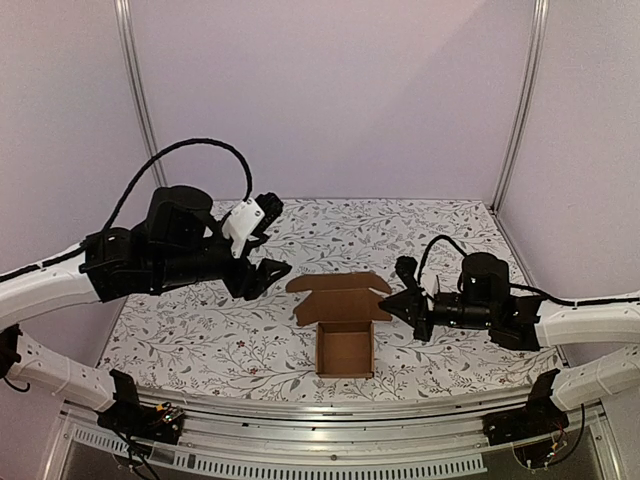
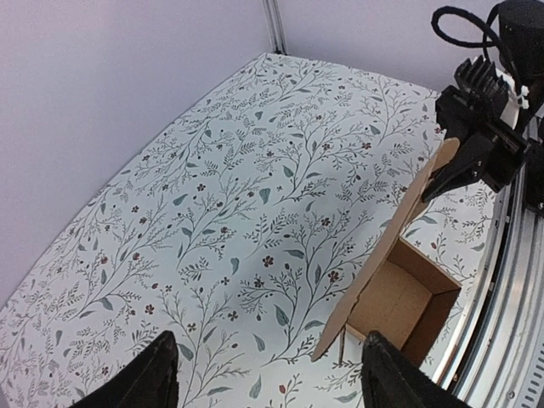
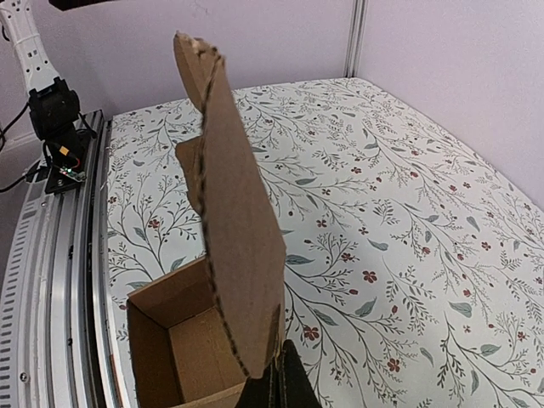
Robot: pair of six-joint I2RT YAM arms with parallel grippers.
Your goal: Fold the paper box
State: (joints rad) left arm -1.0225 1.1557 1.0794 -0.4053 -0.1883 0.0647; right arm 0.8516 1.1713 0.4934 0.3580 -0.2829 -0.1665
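One plain brown cardboard paper box (image 1: pixel 345 350) and two black two-finger grippers over a white floral-print table (image 1: pixel 200 330).

The single box sits near the table's front edge, between the two arms. Its square tray opens upward. Its lid flap is hinged on the far wall and rises away from the arm bases, with the flap's long axis running left to right. The right gripper (image 1: pixel 398 300) has its fingers pressed together on the flap's right edge, pinching the cardboard. The left gripper (image 1: pixel 262 278) hangs just left of the flap without touching it, its fingers (image 2: pixel 149 378) spread well apart over bare tabletop.
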